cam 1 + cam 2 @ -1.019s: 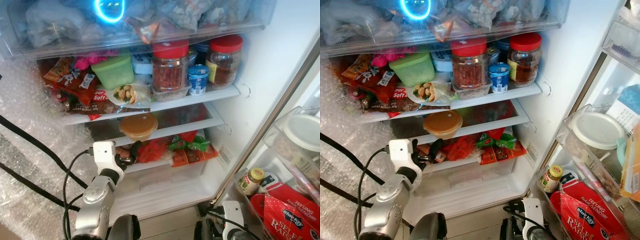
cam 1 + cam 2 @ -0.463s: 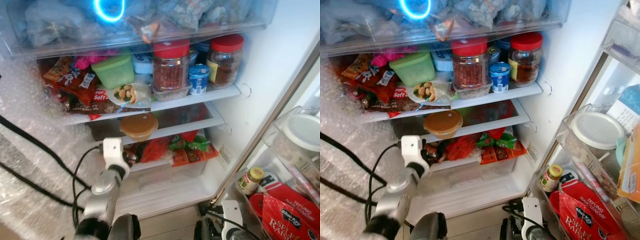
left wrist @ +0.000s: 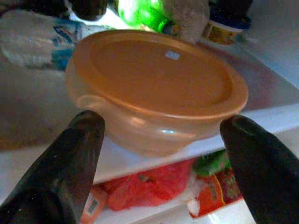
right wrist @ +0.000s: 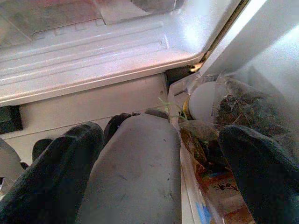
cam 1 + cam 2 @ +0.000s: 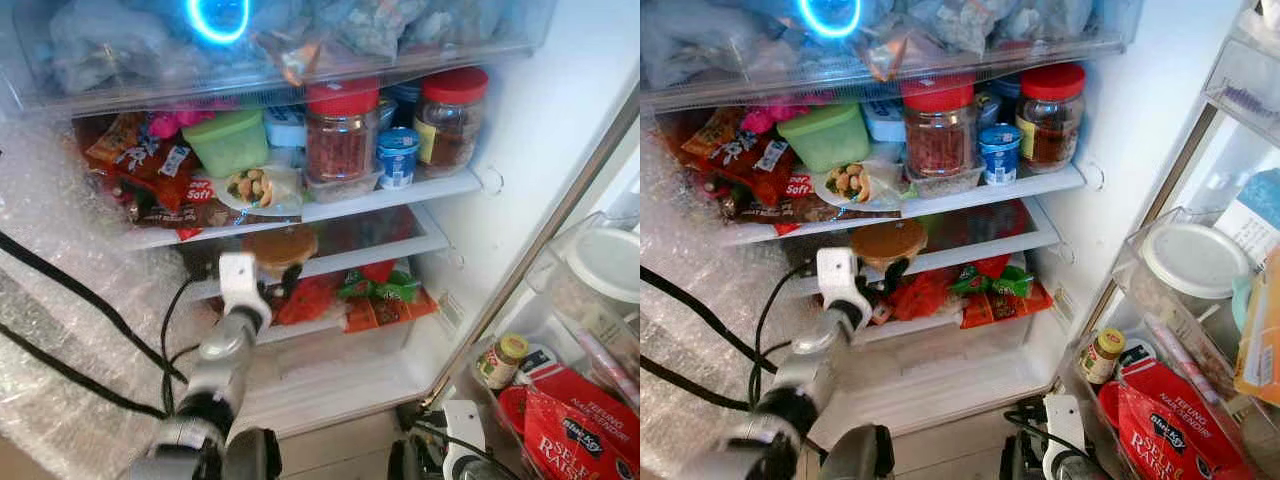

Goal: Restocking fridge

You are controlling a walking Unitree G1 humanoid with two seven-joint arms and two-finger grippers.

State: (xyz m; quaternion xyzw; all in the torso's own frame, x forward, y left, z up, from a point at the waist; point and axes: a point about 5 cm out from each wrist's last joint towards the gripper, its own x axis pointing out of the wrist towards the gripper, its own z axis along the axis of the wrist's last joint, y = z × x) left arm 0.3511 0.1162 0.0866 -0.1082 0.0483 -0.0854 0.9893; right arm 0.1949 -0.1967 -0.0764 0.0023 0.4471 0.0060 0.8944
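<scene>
The open fridge [image 5: 480, 260] takes up most of the scene, its left wall and the area beside it covered in bubble wrap [image 5: 60, 300]. A clear drawer [image 5: 280, 50] of frosted bags runs across the top, with a blue ring of light [image 5: 218, 18] glowing on it. Below it, the far shelf [image 5: 400, 196] is crowded: snack packets [image 5: 140, 160] on the left, a green lidded tub [image 5: 230, 142], a wrapped plate of food [image 5: 255, 188], two red-lidded jars [image 5: 342, 130] and a small blue-and-white yoghurt cup [image 5: 397, 157] between them. The next shelf down holds an orange lidded bowl [image 3: 154, 88] at its near edge, and under that lie red and green packets [image 5: 370, 295]. To the right, the door rack [image 5: 560, 330] carries a clear tub with a white lid [image 5: 610, 265], a small yellow-capped jar [image 5: 503, 360] and a red flour bag [image 5: 580, 425].

The silver left arm [image 5: 225, 360] reaches up from the near left, black cables [image 5: 60, 280] trailing behind it. The left gripper [image 3: 161, 140] is right at the bowl, its two black fingers [image 3: 70, 163] spread wide, one at each side of the bowl's base; whether they touch it cannot be told.

The right gripper [image 4: 159, 168] hangs low by the fridge's bottom edge near the door, fingers [image 4: 259, 172] apart with nothing between them but a grey part of the robot's own body [image 4: 135, 172].
</scene>
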